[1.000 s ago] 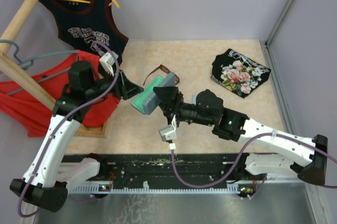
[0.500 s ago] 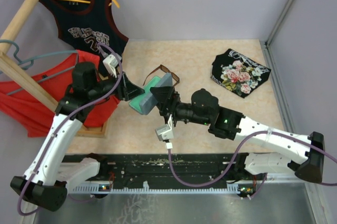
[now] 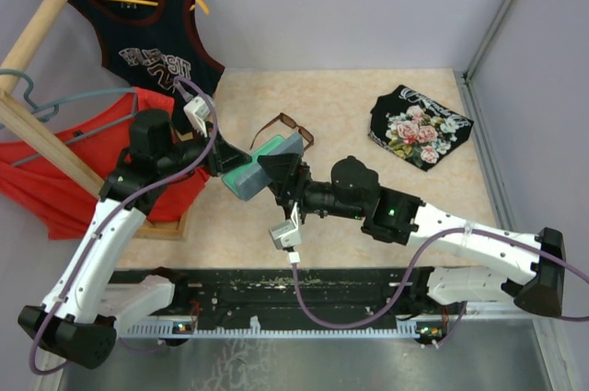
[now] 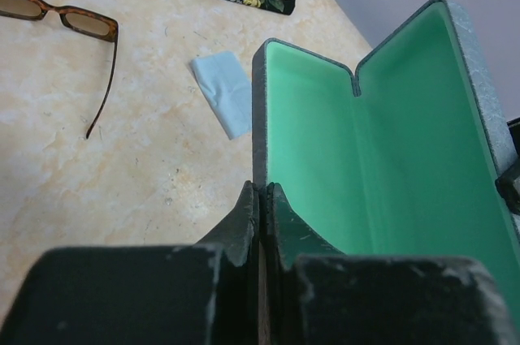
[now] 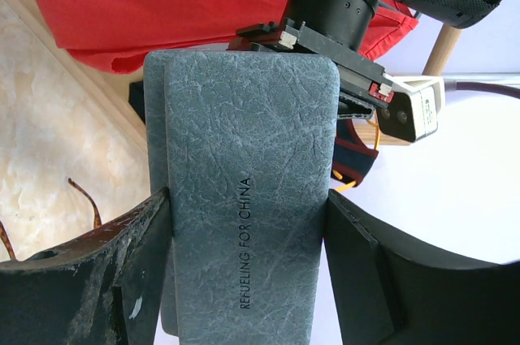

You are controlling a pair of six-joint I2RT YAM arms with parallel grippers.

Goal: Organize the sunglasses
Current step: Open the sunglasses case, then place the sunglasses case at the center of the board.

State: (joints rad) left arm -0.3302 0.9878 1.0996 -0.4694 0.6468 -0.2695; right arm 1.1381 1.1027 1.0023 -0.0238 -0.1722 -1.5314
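Case [image 3: 276, 150] edged left over beige tabletop [image 3: 340, 106] bearing sunglasses [image 3: 282, 123], lilac walls [image 3: 368, 5] behind.

The top external camera looks steeply down from high over the table's [image 3: 368, 106] near edge, taking in the whole surface. Both wrist cameras sit very close to the same case [image 4: 366, 158]. The left faces its green lining, with the sunglasses [image 4: 61, 16] upper left, and the right faces its grey shell.
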